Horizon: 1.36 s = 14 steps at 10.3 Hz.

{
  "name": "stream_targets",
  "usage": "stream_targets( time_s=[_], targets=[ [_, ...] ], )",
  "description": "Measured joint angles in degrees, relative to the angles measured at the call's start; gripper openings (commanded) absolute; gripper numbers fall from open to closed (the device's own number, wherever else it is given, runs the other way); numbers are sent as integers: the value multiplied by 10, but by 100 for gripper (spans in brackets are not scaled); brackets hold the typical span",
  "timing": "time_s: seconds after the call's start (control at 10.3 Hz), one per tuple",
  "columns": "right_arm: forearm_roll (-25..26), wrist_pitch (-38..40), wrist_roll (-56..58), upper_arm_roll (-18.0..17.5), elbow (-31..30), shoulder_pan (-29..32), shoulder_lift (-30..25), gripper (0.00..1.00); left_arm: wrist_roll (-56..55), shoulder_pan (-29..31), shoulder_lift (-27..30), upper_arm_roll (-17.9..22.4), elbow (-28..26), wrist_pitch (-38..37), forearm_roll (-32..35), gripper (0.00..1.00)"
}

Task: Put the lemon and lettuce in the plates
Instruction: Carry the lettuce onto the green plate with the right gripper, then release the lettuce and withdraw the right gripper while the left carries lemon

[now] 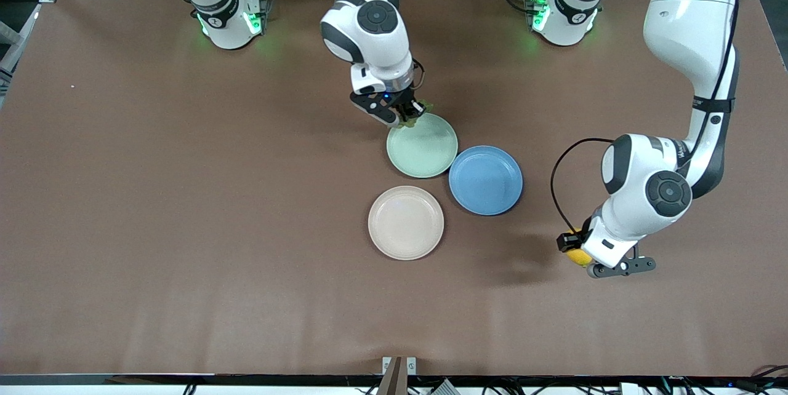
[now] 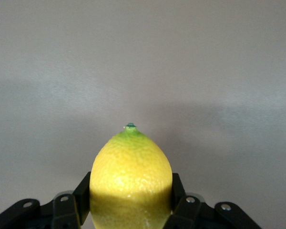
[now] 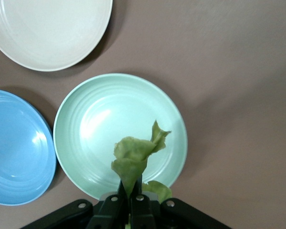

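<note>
My right gripper (image 1: 411, 113) is shut on the lettuce (image 1: 418, 111), a crinkled green leaf, and holds it over the edge of the mint green plate (image 1: 431, 152). In the right wrist view the lettuce (image 3: 136, 157) hangs from the gripper (image 3: 131, 191) above the mint plate (image 3: 100, 119). My left gripper (image 1: 575, 250) is shut on the yellow lemon (image 1: 578, 256) above bare table toward the left arm's end. In the left wrist view the lemon (image 2: 131, 181) fills the gripper (image 2: 131, 198). The cream-beige plate (image 1: 406, 223) lies empty, nearest the front camera, and shows in the right wrist view (image 3: 47, 28).
A blue plate (image 1: 486, 180) lies beside the mint plate, toward the left arm's end, touching or nearly touching it; it also shows in the right wrist view (image 3: 14, 152). The brown table (image 1: 184, 198) spreads wide around the three plates.
</note>
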<state>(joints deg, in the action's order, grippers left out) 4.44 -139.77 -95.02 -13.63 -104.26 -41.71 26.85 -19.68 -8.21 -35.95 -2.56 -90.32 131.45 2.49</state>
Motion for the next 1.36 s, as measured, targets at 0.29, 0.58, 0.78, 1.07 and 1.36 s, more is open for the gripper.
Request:
stream_targets(
  time_s=[0.29, 0.58, 0.78, 1.07, 1.36],
  targets=[
    [66, -19, -63, 0, 73, -8, 74, 96, -54, -25, 0, -1, 2, 0, 0, 0],
    [100, -15, -81, 9, 96, -9, 96, 100, -122, -60, 0, -2, 7, 0, -2, 0],
    [103, 49, -68, 13, 120, -2, 80, 100, -162, -85, 0, -2, 11, 0, -2, 0],
    [42, 224, 92, 15, 144, 33, -40, 100, -196, -102, 0, -2, 12, 0, -3, 0],
    [-22, 358, 276, 22, 154, 114, -156, 100, -258, -140, -1, -3, 12, 0, -3, 0]
  ],
)
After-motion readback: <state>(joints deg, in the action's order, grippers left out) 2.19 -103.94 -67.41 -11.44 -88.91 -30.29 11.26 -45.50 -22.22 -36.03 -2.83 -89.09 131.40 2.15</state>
